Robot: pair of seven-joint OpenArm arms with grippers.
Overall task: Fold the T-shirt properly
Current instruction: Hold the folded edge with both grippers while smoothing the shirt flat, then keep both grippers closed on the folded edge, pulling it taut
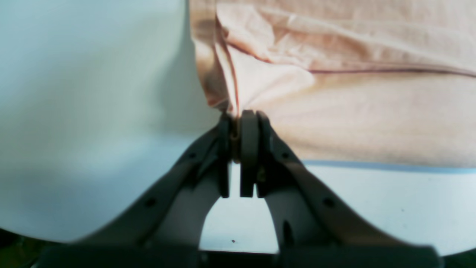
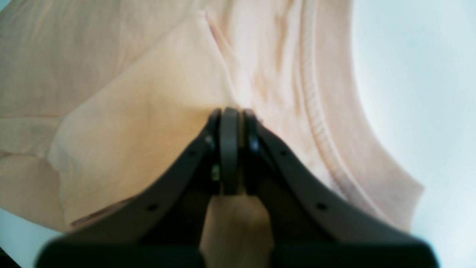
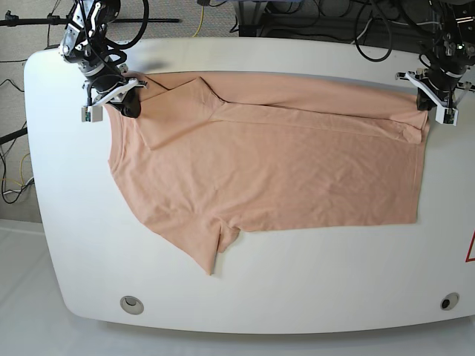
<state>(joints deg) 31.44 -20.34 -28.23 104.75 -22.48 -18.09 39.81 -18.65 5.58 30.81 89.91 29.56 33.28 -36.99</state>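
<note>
The white table [image 3: 245, 293] carries the peach T-shirt [image 3: 282, 178], spread flat across its middle, thin and lightly wrinkled, with its far long edge folded inward and one sleeve pointing toward the near edge. The right gripper [image 2: 230, 111] is clamped on the collar-end corner; the left gripper [image 1: 240, 115] is clamped on the hem-end corner

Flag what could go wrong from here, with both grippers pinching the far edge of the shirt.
1. The left gripper pinches only a thin bunch of the T-shirt; the fabric could slip out mid-fold.
2. The right gripper holds near the collar; uneven pulling could skew the fold.
3. The near sleeve lies loose and may bunch.
</note>
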